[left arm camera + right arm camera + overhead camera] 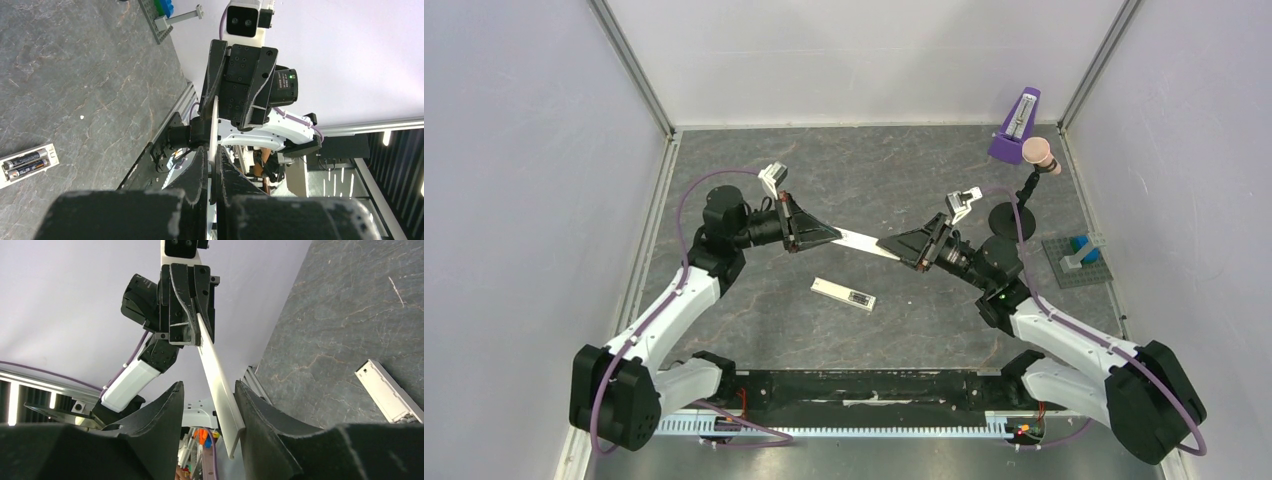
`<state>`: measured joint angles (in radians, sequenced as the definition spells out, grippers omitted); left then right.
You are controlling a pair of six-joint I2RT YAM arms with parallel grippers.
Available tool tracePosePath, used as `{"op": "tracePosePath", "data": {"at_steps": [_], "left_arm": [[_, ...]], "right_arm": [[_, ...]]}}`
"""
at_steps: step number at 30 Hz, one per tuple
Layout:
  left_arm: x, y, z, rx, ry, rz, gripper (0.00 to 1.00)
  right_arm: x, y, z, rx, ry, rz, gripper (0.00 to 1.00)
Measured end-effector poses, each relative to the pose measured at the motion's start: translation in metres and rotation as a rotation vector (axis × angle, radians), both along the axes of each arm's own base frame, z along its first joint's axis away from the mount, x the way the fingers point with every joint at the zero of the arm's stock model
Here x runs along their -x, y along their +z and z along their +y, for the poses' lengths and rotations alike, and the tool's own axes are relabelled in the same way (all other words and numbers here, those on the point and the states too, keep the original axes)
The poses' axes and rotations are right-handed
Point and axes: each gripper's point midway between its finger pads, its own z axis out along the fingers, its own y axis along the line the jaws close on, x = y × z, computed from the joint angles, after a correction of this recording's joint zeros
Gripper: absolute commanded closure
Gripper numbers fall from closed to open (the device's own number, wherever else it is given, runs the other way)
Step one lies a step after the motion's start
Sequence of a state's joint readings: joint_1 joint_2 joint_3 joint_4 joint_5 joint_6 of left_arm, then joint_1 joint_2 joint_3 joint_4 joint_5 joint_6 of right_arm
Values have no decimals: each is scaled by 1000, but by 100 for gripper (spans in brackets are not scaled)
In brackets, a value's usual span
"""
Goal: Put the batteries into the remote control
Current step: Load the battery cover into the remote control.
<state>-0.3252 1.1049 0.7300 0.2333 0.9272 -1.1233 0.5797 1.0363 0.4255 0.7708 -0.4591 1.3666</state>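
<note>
On the grey stone-patterned surface [874, 170] between the two arms, the remote control [844, 294] lies flat, back up, with both batteries [22, 160] seated side by side in its open compartment. Beyond it, the thin white cover strip [860, 241] is held in the air, the left fingers [199, 172] pressed together on one end. The right fingers [162, 412] stand spread around its other end, the strip lying against one of them and clear of the other
</note>
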Motion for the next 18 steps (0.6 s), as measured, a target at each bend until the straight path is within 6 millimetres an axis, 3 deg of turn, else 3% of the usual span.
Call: {"op": "tracePosePath", "data": {"at_steps": [4, 7, 9, 10, 14, 16, 18], "left_arm": [[-1, -1, 1, 4, 6, 8, 98], [-2, -2, 2, 6, 8, 9, 98], [-1, -1, 2, 11, 2, 7, 97], [-1, -1, 2, 12, 2, 5, 91], [0, -5, 2, 12, -1, 15, 50], [0, -9, 3, 4, 3, 33, 37], [-3, -17, 5, -27, 28, 50, 30]], "right_arm": [[1, -3, 2, 8, 14, 7, 60], [2, -4, 2, 11, 17, 7, 93], [1, -5, 2, 8, 18, 18, 100], [1, -5, 2, 6, 18, 22, 100], [1, -7, 2, 7, 16, 40, 100], [0, -11, 2, 20, 13, 49, 100], [-2, -21, 1, 51, -1, 70, 100]]}}
